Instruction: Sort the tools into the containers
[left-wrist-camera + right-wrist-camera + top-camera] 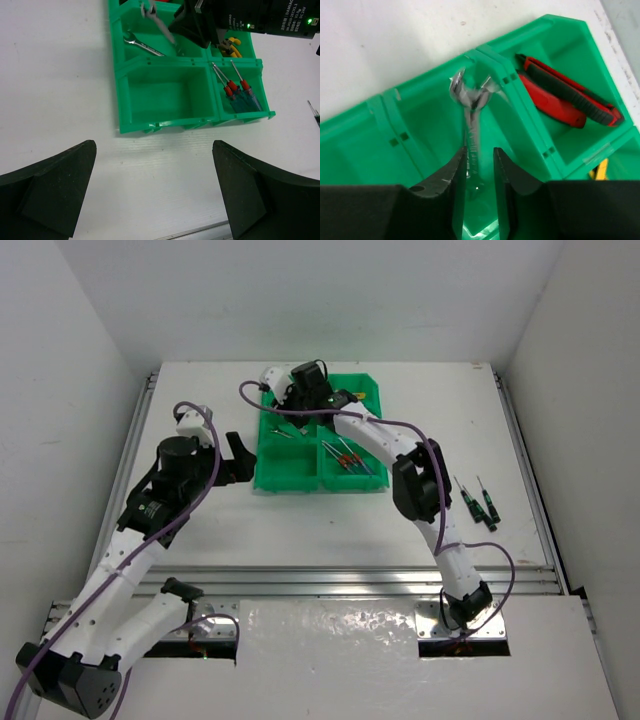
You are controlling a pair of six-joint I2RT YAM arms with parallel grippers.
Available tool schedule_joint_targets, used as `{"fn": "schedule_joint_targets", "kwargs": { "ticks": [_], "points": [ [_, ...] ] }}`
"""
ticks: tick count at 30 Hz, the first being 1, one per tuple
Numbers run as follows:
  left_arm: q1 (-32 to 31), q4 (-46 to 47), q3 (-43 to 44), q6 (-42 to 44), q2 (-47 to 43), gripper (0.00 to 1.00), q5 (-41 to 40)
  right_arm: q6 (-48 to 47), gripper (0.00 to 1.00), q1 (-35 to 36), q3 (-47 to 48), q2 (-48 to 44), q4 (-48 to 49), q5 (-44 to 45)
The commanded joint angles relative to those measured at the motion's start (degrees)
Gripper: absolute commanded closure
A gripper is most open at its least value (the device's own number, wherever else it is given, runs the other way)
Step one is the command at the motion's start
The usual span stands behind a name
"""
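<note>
My right gripper (480,150) hangs over the green tray (165,121) with its jaws only narrowly parted. The shank of a silver wrench (472,130) stands between its fingers (454,182), head pointing away from them. The wrench is blurred, and a sliver of gap shows on one side, so I cannot tell whether the jaws are really clamping it or it is loose. It sits over the bin straight ahead of and below the fingertips. In the next bin, to the right of the fingers, lies a red-and-black tool (570,97).

My left gripper (154,150) is spread wide and holds nothing, hovering over the table (330,530) just short of the tray's near wall. Straight ahead of it is a bare bin. In the bin beyond that lies a second wrench (142,45). Ahead and to its right, red-and-blue screwdrivers (237,90) lie together in a bin, with yellow-handled pliers (230,47) in the bin past them.

A few loose screwdrivers (478,502) lie on the table, well apart from both grippers.
</note>
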Motion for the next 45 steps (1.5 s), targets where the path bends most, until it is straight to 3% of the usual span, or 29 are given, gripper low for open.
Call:
{"fn": "schedule_joint_targets", "kwargs": {
  "ticks": [1, 2, 4, 5, 8, 9, 11, 12, 13, 15, 18, 20, 24, 31, 33, 35, 44, 45],
  "points": [
    [0.9, 2.3, -0.1, 0.4, -0.2, 0.00, 1.3, -2.4, 0.71, -0.5, 0.4, -1.2, 4.5, 0.8],
    [1.1, 2.5, -0.1, 0.5, -0.1, 0.00, 1.4, -2.1, 0.53, -0.5, 0.6, -0.9, 4.4, 1.7],
    [1.1, 2.5, -0.2, 0.5, 0.2, 0.00, 1.5, -1.2, 0.31, -0.5, 0.6, -1.5, 3.4, 3.0],
    [1.1, 2.6, -0.2, 0.5, 0.3, 0.00, 1.5, 0.6, 0.11, -0.6, 0.3, -3.6, 3.0, 5.4],
    [1.1, 2.6, -0.1, -0.2, 0.3, 0.00, -0.4, 7.8, 0.04, -1.9, -6.2, -10.5, 0.8, 7.6],
    [1.1, 2.8, -0.2, -0.6, 0.0, 0.00, -0.8, 10.8, 0.01, -3.1, -8.9, -17.4, -0.8, 9.0],
    [1.1, 3.0, -0.4, -1.4, -0.5, 0.00, -1.4, 22.0, 0.01, -9.5, -19.7, -25.2, -4.4, 9.2],
    [1.0, 2.9, -0.3, -1.6, -0.6, 0.00, -1.4, 24.7, 0.01, -12.3, -23.3, -32.3, -10.2, 7.2],
    [0.8, 2.6, -0.3, -1.7, -0.2, 0.00, -1.4, 26.5, 0.01, -18.6, -32.4, -35.8, -12.1, 7.2],
    [0.7, 2.2, 0.2, -1.6, 0.6, 0.00, -0.4, 29.5, 0.01, -24.4, -43.2, -45.1, -13.2, 9.9],
    [-0.6, 0.5, 2.0, -0.8, 3.7, 0.00, 2.1, 32.8, 0.01, -37.3, -62.3, -51.8, -10.9, 11.1],
    [-0.8, -1.5, 2.8, 1.5, 4.6, 0.00, 3.2, 35.0, 0.02, -42.2, -66.3, -52.7, -11.0, 14.3],
    [-1.3, -0.3, -2.7, 0.8, 2.2, 0.00, -1.9, 38.4, 0.03, -49.4, -70.7, -54.5, -8.0, 16.9],
    [-3.7, -1.2, -2.8, -0.6, 1.3, 0.00, -4.0, 32.9, 0.08, -50.2, -70.1, -46.5, -7.3, 24.4],
    [-6.4, -1.3, -2.8, -0.5, 0.6, 0.00, -4.6, 32.1, 0.12, -50.6, -72.1, -46.9, -3.6, 20.6],
    [-7.5, -1.3, -2.8, -0.4, 0.1, 0.00, -5.3, 30.7, 0.24, -50.6, -72.1, -46.6, -3.0, 16.0],
    [-10.1, -1.9, -2.5, -0.8, -0.8, 0.00, -6.4, 28.3, 0.35, -50.6, -72.2, -49.1, -0.7, 14.0],
    [-10.2, -1.9, -2.6, -0.7, -0.8, 0.00, -6.4, 27.9, 0.40, -50.6, -71.8, -48.9, -0.6, 14.2]
  ]
}}
